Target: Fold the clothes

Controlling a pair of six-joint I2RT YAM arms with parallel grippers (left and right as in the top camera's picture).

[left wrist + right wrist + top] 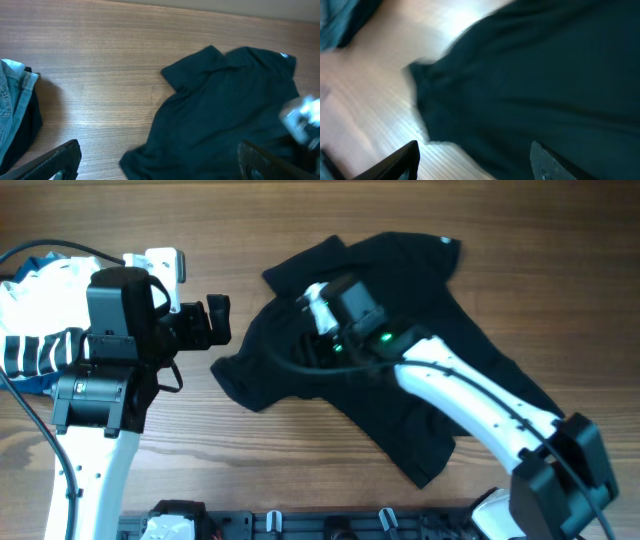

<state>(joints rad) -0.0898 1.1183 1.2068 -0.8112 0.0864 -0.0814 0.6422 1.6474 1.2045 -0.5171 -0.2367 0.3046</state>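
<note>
The black T-shirt (420,370) lies crumpled and spread on the middle of the wooden table, with a small white tag at its far corner (446,242). It also shows in the left wrist view (225,100) and, blurred, in the right wrist view (535,75). My left gripper (222,322) is open and empty, just left of the shirt's near-left edge (160,165). My right gripper (312,350) hovers low over the shirt's left part; its fingers are apart with fabric below them (475,165), holding nothing.
A pile of other clothes lies at the table's left edge: a white garment with black stripes (35,345) and a blue denim piece (15,105). The right arm's white wrist part (302,117) shows blurred in the left wrist view. The table's front rail (320,525) runs below.
</note>
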